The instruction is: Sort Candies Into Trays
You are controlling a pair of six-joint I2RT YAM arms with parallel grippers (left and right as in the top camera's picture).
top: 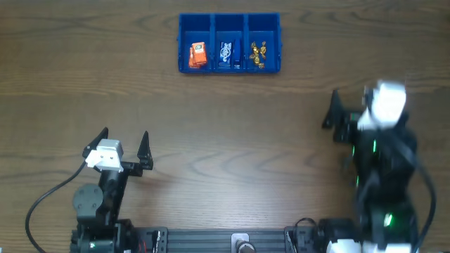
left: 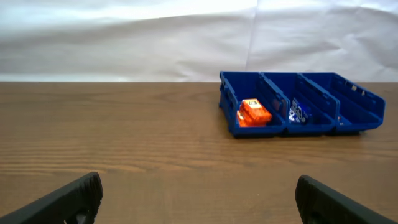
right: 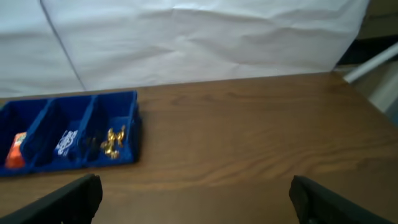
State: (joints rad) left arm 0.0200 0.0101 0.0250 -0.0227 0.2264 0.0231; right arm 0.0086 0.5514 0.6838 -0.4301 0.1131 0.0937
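Sorting looks done to you here: the blue tray (top: 229,17) sits at the middle of the table's (top: 211,140) far edge. Orange candies (top: 198,55) fill its left-end bin, blue-and-white candies (top: 226,53) the middle, gold candies (top: 258,55) the right-end, each kind kept apart. Your left gripper (top: 124,133) waits by its near corner, likely parked, while your right gripper (right: 194,180) is still moving, both with jaws spread wide and empty.

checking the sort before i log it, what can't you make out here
Gold candies: too small in the top view to count.
Blue tray, right compartment: left wrist view, its walls hide the contents.
Right pincer: blurred in top view; fingers cut off by right wrist view's bottom edge.
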